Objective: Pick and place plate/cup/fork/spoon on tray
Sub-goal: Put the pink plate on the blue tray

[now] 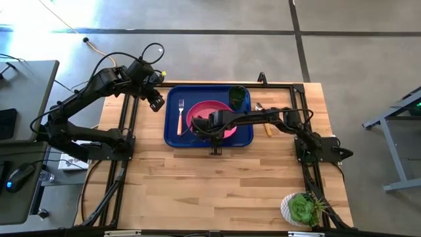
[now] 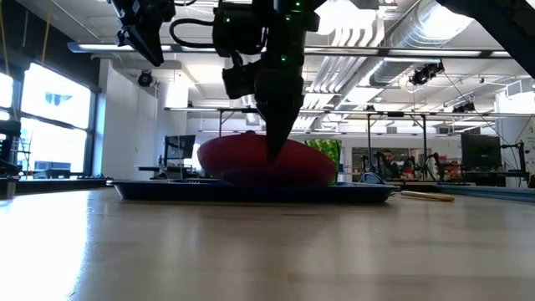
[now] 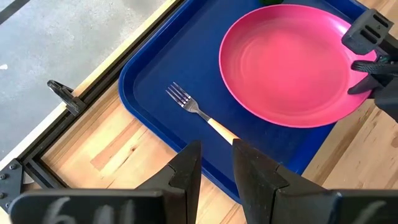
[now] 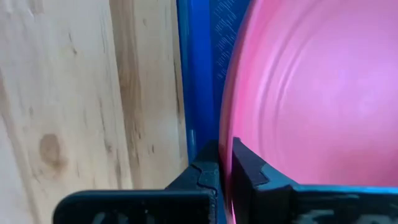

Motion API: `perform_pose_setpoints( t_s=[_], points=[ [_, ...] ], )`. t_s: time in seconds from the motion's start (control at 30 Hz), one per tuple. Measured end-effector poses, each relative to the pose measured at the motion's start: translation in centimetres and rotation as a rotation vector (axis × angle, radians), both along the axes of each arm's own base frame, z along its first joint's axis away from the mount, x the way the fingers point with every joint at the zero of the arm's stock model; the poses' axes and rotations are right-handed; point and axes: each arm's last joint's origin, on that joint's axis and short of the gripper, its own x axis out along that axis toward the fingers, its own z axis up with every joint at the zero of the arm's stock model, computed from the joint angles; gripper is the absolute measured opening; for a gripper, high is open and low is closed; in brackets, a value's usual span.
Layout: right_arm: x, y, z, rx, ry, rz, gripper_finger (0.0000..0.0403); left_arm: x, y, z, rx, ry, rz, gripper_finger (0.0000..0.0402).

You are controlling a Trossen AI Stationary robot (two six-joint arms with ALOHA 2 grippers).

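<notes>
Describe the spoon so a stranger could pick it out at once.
Find the dark blue tray on the wooden table. The spoon lies on bare wood just off the tray's right edge, under the right arm. Unlike the fork, it is outside the tray.

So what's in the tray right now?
In the tray: the fork, the plate with its rim pinched by the right gripper, and the cup. The right arm covers part of the plate. The spoon lies outside.
</notes>
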Motion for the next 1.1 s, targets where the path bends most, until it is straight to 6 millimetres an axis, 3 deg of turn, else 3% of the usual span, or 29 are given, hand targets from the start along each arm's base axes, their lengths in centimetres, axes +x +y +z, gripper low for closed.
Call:
perform_pose_setpoints(
  t_s=[0.53, 0.8, 1.1],
  points=[
    [-0.1, -1.3, -0.1, 0.067, 0.008, -0.037, 0.0002, 0.0, 0.0, 0.0, 0.0, 0.0, -0.001, 0.0081],
    [-0.1, -1.3, -0.3, 0.062, 0.009, -0.041, 0.0041, 0.0, 0.0, 0.0, 0.0, 0.0, -0.001, 0.0081],
    [0.0, -1.3, -0.3, 0.056, 0.007, -0.075, 0.0045, 0.0, 0.0, 0.0, 0.0, 0.0, -0.001, 0.0081]
  ],
)
